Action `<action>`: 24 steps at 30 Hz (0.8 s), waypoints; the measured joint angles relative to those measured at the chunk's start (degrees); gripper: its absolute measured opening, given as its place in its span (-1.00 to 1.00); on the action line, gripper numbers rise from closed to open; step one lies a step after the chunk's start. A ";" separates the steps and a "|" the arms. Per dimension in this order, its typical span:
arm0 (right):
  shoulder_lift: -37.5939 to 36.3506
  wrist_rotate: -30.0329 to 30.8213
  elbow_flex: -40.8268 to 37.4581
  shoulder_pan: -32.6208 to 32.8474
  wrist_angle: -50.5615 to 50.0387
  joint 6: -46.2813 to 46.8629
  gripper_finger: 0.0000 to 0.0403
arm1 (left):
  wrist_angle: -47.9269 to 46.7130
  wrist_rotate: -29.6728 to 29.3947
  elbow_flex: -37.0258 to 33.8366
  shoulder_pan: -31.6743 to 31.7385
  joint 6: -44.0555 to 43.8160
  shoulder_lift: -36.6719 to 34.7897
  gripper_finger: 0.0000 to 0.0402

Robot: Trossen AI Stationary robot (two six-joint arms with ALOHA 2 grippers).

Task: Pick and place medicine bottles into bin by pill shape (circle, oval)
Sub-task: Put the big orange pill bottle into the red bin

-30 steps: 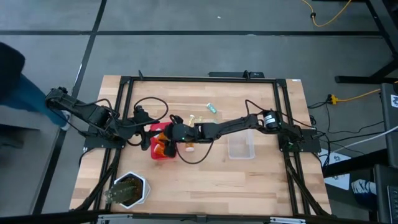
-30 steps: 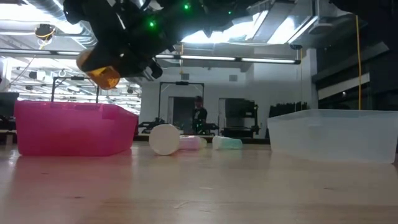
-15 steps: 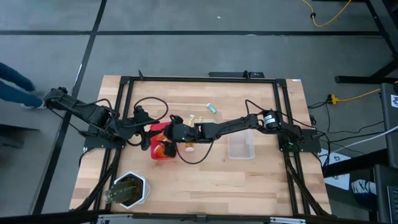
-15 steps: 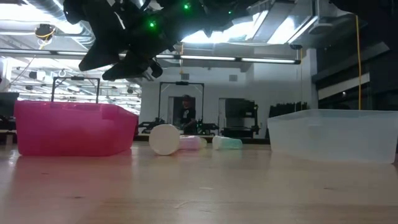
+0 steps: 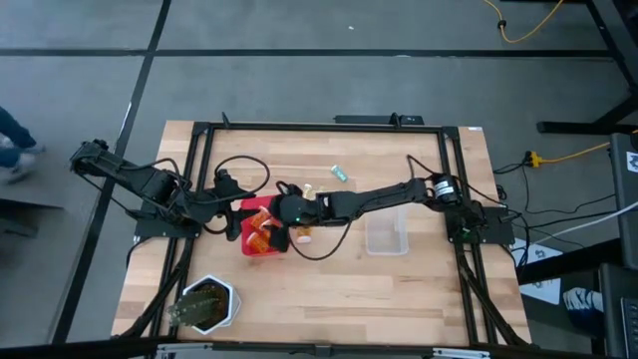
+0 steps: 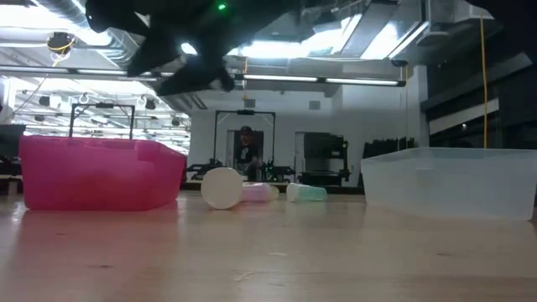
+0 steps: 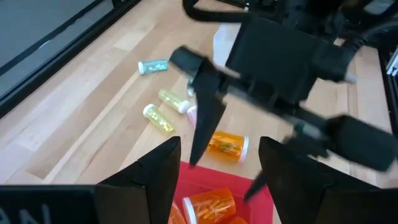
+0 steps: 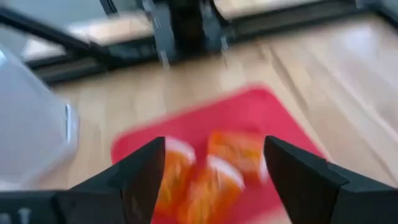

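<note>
My right gripper (image 5: 281,215) hangs open and empty above the pink bin (image 5: 249,242), which holds three orange bottles (image 8: 211,168). My left gripper (image 5: 236,215) is open and empty at the bin's left side. One orange bottle with a white cap (image 7: 227,144) lies on its side on the table just past the bin. Beyond it lie two yellow-green vials (image 7: 159,118), a pink vial (image 6: 258,192) and a teal vial (image 5: 340,174).
A clear bin (image 5: 387,235) stands on the table to the right of the pink bin. A white hexagonal pot (image 5: 206,304) with dark contents sits near the front left corner. A person (image 6: 245,153) stands in the room far behind the table.
My right gripper held an orange bottle above the pink bin, then opened and let it go; the bottle has fallen into the bin. The gripper has since risen a little and stays open.
</note>
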 joint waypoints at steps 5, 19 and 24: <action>-3.15 0.58 -0.02 1.14 -13.72 1.57 0.35 | 0.00 0.00 -0.01 -0.02 -0.15 -0.01 0.05; -4.33 4.81 -0.07 8.34 -34.91 -6.99 0.35 | 0.02 -0.02 -0.01 -0.02 -0.15 -0.01 0.05; -4.33 4.44 -0.07 9.59 -36.34 -22.98 0.35 | 0.02 -0.02 -0.01 -0.01 -0.13 -0.01 0.05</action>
